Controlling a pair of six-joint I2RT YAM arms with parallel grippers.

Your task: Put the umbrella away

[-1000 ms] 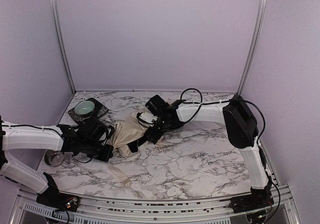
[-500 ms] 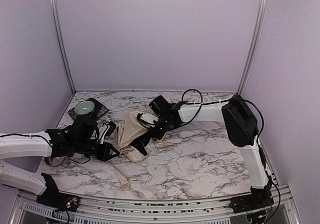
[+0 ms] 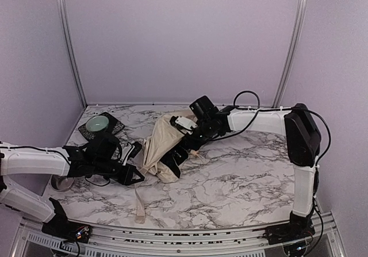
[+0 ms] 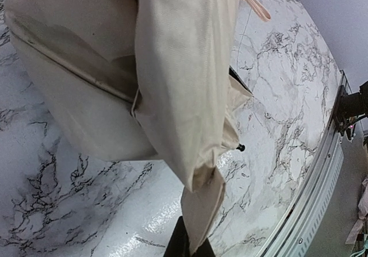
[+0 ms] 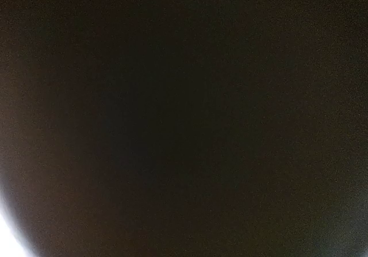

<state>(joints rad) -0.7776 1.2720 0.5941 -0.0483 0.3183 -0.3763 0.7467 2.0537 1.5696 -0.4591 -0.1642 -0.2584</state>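
One loose strap (image 3: pixel 138 204) trails toward the front edge of the table (image 3: pixel 247 179), lying flat. Just behind it the left gripper (image 3: pixel 133 173) reaches in low from the left, forearm nearly level. Its wrist view shows a tail of cream fabric running down between the dark fingers, so it looks pinched on a flap of the umbrella (image 3: pixel 162 145).

The umbrella lies mid-table, a crumpled, half-collapsed bundle. Over the last second it has been dragged back and to the right and pulled taller, while the left gripper followed a little to the right. This looks like gathering and stretching the canopy, with folding not yet done.

The right gripper (image 3: pixel 180 149) is buried in the bundle's far side. Its camera sees only dark, so I cannot tell how its jaws stand. That arm's elbow has swung out to the right, forearm stretched leftward.

A steel bowl (image 3: pixel 62 182) sits partly under the left arm, a green bowl (image 3: pixel 99 122) at the back left.
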